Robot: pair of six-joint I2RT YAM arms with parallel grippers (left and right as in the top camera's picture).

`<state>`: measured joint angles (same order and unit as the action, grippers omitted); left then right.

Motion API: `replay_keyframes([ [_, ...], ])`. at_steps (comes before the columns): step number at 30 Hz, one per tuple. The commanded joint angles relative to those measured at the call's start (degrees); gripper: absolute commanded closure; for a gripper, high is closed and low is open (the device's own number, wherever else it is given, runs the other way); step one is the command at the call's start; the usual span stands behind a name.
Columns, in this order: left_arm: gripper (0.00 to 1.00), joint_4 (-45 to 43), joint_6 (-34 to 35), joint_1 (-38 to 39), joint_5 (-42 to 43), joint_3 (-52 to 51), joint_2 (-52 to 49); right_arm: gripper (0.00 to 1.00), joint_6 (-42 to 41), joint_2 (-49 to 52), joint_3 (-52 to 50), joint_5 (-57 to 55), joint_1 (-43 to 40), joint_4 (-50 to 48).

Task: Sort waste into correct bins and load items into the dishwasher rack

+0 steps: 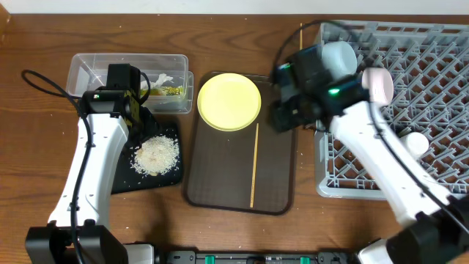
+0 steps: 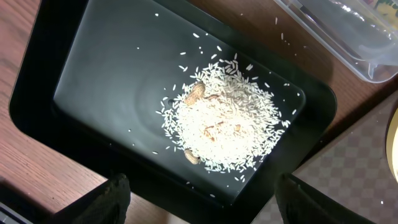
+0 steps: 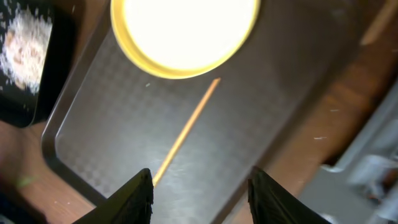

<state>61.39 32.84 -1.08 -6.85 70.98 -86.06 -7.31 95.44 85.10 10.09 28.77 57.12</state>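
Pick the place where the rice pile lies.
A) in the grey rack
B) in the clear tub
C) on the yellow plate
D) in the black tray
D: the rice lies heaped in the black tray, next to the clear tub, not in it.

Left, back: we see the clear rectangular plastic tub (image 1: pixel 82 67), holding the small green-yellow-orange snack wrapper (image 1: pixel 169 91) and white crumpled scrap (image 1: pixel 163 78).
Left, front: the shallow black rectangular tray (image 1: pixel 123 180), the pile of whitish rice-like bits (image 1: pixel 155 154) in it.
Middle: the dark brown serving tray (image 1: pixel 220 172) carries the round yellow plate (image 1: pixel 229 101) behind a wooden chopstick (image 1: pixel 254 165).
Right: the large square grey plastic crate (image 1: pixel 432 73).
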Motion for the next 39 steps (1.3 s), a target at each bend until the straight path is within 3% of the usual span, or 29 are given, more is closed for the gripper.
replay_keyframes([
  [1,0.23,0.04,0.48,-0.24,-1.11,0.48,-0.09,0.51,-7.17,5.29,-0.59,-2.99,3.58,0.13],
  [6,0.23,0.04,0.48,-0.24,-1.11,0.48,-0.09,0.47,-18.75,12.79,-0.59,-3.85,6.43,0.98],
  [19,0.23,0.0,0.48,-0.24,-1.11,0.48,-0.09,0.47,-21.57,24.83,-0.59,-3.63,10.64,0.9],
  [23,0.23,0.02,0.48,-0.24,-1.14,0.48,-0.09,0.56,-21.59,26.47,-0.59,-3.63,11.39,0.96],
  [28,0.23,0.04,0.48,-0.24,-1.14,0.48,-0.09,0.85,-22.38,26.64,-0.59,-3.69,11.3,0.96],
  [32,0.23,0.04,0.48,-0.24,-1.11,0.48,-0.09,0.99,-22.69,26.62,-0.57,-3.87,10.99,0.98],
  [39,0.23,0.04,0.48,-0.24,-1.11,0.48,-0.09,0.99,-21.75,22.62,0.87,-3.82,7.91,3.87],
])
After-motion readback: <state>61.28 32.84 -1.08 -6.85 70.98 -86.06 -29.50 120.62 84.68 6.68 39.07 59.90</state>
